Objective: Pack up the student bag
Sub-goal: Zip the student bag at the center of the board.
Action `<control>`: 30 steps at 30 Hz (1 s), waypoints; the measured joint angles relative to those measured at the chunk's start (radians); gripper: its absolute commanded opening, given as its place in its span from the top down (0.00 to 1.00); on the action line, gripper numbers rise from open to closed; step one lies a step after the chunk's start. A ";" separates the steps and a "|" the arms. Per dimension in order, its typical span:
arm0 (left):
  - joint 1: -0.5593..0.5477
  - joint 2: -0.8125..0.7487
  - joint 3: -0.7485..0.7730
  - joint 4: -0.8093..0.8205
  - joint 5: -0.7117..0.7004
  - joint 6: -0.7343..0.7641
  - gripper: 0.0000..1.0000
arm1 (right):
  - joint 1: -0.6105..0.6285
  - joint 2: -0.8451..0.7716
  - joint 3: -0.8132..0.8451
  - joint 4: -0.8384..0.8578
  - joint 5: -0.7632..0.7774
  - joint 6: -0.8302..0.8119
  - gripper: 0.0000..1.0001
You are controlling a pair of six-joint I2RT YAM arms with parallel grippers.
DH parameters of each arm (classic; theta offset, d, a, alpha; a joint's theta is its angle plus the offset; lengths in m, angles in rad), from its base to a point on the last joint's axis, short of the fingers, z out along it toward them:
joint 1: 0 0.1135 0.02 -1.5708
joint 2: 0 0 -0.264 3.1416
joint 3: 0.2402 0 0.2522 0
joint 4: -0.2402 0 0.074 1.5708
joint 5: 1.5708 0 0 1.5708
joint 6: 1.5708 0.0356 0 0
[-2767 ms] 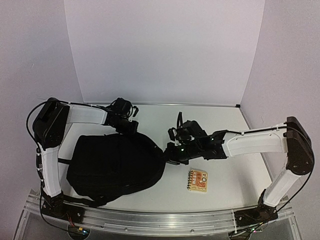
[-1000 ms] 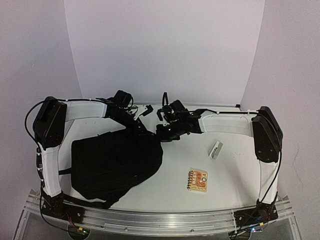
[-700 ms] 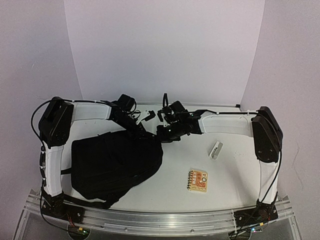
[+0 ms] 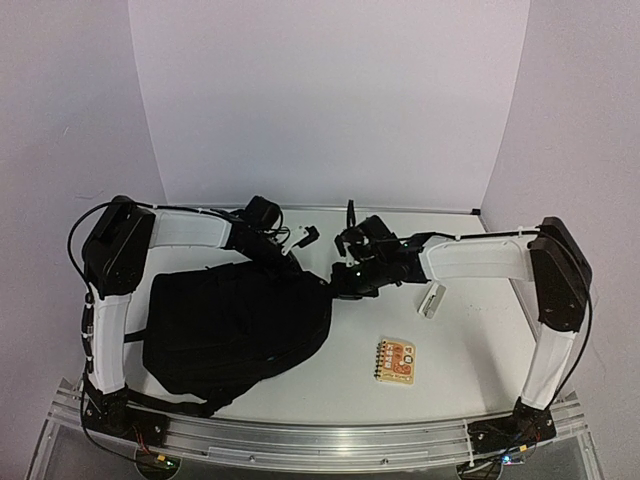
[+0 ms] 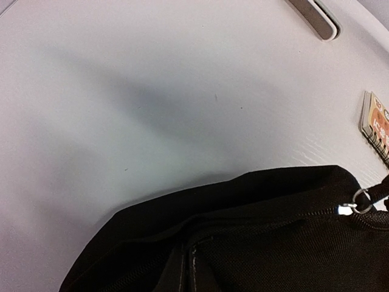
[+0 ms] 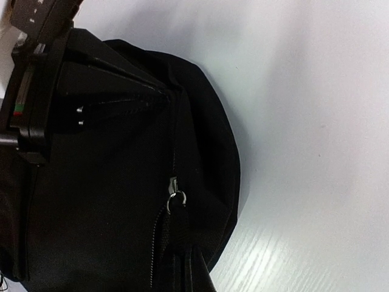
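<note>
The student bag (image 4: 235,325), a big black backpack, lies flat on the left half of the table. My left gripper (image 4: 287,258) sits at its far top edge, shut on a fold of the bag's fabric (image 5: 188,267). In the right wrist view that left gripper (image 6: 36,91) presses on the bag's rim. My right gripper (image 4: 346,279) is at the bag's top right corner, shut on the black zipper pull (image 6: 182,243), which hangs from the metal ring of the slider (image 6: 176,199). The same ring (image 5: 360,202) shows in the left wrist view. The zipper is closed.
A small spiral notebook (image 4: 396,361) with an orange cover lies right of the bag, towards the front, and its edge (image 5: 377,125) shows in the left wrist view. A small white and grey block (image 4: 432,299) lies just in front of the right forearm. White walls stand behind and at both sides.
The left gripper has closed at the bag's top edge. The right gripper has shifted a little right and nearer with the zipper pull, and its elbow has swung out to the right.
</note>
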State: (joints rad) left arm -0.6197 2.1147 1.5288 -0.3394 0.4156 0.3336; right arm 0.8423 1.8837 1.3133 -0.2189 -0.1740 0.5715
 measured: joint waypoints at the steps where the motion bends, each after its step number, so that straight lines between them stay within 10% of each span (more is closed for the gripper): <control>1: -0.003 0.000 -0.001 0.004 0.001 -0.009 1.00 | 0.003 -0.019 -0.023 0.008 -0.001 0.007 1.00; 24: 0.023 0.110 0.134 -0.038 -0.251 -0.277 1.00 | 0.234 -0.146 -0.132 0.027 0.017 0.205 1.00; 30: 0.030 0.112 0.158 -0.065 -0.270 -0.368 0.59 | 0.243 -0.145 -0.134 0.050 0.068 0.253 1.00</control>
State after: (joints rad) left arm -0.5901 2.2270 1.6863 -0.4042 0.1453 -0.0346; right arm 1.0852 1.7390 1.1796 -0.1691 -0.1055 0.8248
